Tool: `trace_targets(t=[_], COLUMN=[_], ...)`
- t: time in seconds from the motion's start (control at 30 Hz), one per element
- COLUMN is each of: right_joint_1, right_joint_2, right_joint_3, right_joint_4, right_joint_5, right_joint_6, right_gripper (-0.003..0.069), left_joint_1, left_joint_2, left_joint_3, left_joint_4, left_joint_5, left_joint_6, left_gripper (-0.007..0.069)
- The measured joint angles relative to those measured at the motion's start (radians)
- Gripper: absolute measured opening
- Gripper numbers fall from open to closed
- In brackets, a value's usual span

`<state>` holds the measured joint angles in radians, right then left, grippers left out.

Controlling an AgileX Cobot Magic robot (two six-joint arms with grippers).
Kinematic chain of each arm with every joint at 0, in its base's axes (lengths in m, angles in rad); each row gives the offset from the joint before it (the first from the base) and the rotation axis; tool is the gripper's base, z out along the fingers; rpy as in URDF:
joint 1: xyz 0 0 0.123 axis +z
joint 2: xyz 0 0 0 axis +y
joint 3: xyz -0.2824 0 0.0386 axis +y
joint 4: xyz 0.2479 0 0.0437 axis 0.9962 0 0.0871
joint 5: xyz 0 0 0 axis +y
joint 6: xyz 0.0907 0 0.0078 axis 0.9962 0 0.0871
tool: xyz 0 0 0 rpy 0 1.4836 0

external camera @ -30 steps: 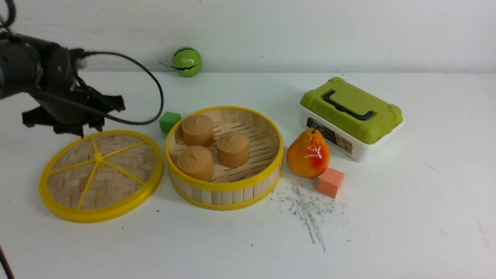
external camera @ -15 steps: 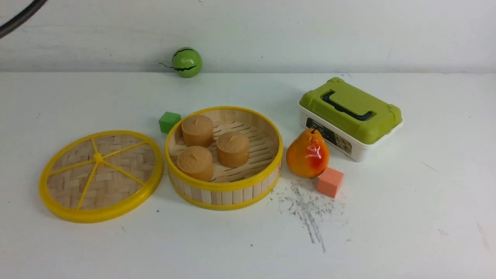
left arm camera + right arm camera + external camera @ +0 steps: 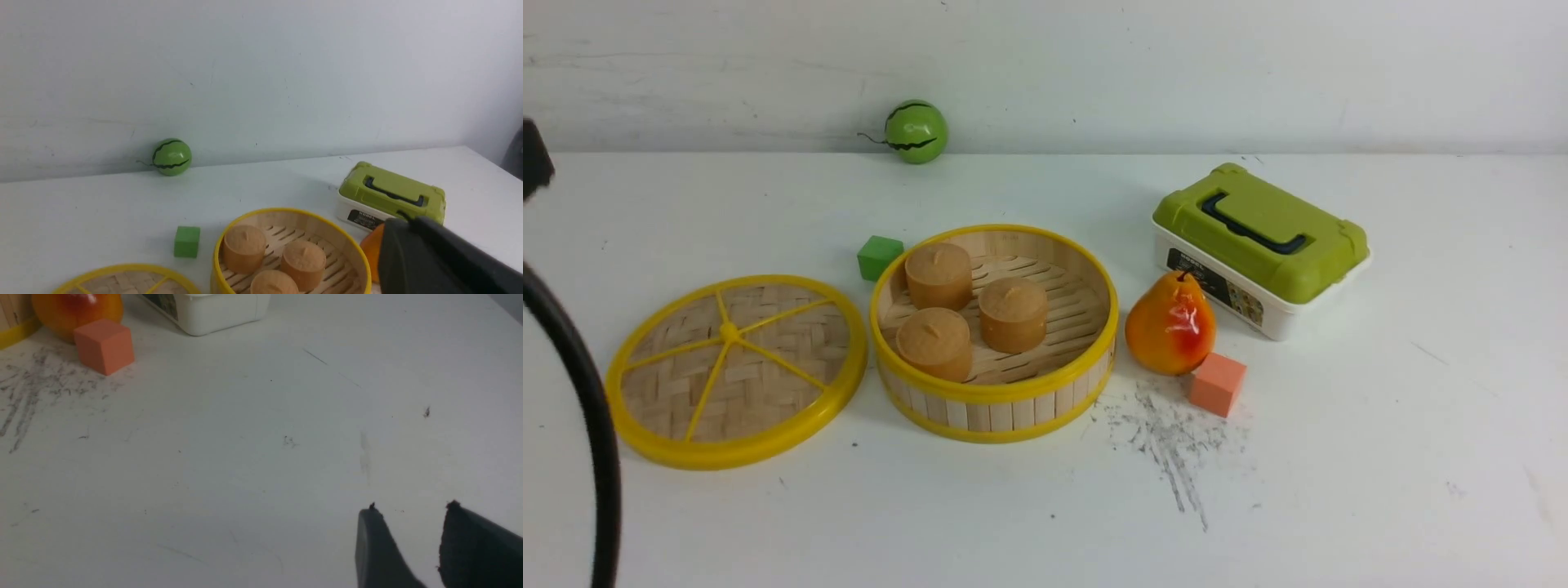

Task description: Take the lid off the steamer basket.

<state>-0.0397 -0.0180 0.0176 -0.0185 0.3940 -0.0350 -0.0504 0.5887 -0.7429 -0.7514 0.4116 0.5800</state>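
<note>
The lid (image 3: 768,351), a woven bamboo disc with a yellow rim and spokes, lies flat on the table to the left of the steamer basket (image 3: 996,412). The basket is uncovered and holds three brown buns (image 3: 1013,313). In the left wrist view my left gripper (image 3: 404,222) is shut on nothing, raised well back from the basket (image 3: 286,211), and only an edge of the lid (image 3: 122,269) shows. My right gripper (image 3: 410,508) stands open over bare table, holding nothing.
A green ball (image 3: 916,131) sits by the back wall. A green cube (image 3: 880,256) lies behind the basket's left side. To the right are a pear (image 3: 1172,324), an orange cube (image 3: 1218,384) and a white box with a green top (image 3: 1262,245). A dark cable (image 3: 596,425) hangs at the left edge.
My left arm has pulled away from above the lid and left the front view, leaving only its cable at the left edge. Its gripper has gone from open to shut. The lid has not moved.
</note>
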Motion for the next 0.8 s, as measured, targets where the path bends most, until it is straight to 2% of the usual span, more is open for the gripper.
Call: trace_targets(t=[0.47, 0.6, 0.63, 0.67, 0.8], right_joint_1=[0.0, 0.0, 0.0, 0.0, 0.0], right_joint_2=[0.0, 0.0, 0.0, 0.0, 0.0], right_joint_3=[0.0, 0.0, 0.0, 0.0, 0.0], right_joint_4=[0.0, 0.0, 0.0, 0.0, 0.0], right_joint_5=[0.0, 0.0, 0.0, 0.0, 0.0], right_joint_6=[0.0, 0.0, 0.0, 0.0, 0.0], right_gripper=[0.0239, 0.0239, 0.0239, 0.0239, 0.0239], left_joint_1=[0.0, 0.0, 0.0, 0.0, 0.0], left_joint_2=[0.012, -0.047, -0.096, -0.102, -0.28], left_joint_3=[0.114, 0.226, 0.295, 0.304, 0.56], left_joint_4=[-0.019, -0.035, -0.048, -0.05, -0.124], left_joint_5=[0.0, -0.067, -0.16, -0.16, -0.447], left_joint_6=[0.003, 0.002, 0.0, 0.0, 0.0], left_gripper=[-0.0013, -0.0013, -0.0013, -0.0013, -0.0013])
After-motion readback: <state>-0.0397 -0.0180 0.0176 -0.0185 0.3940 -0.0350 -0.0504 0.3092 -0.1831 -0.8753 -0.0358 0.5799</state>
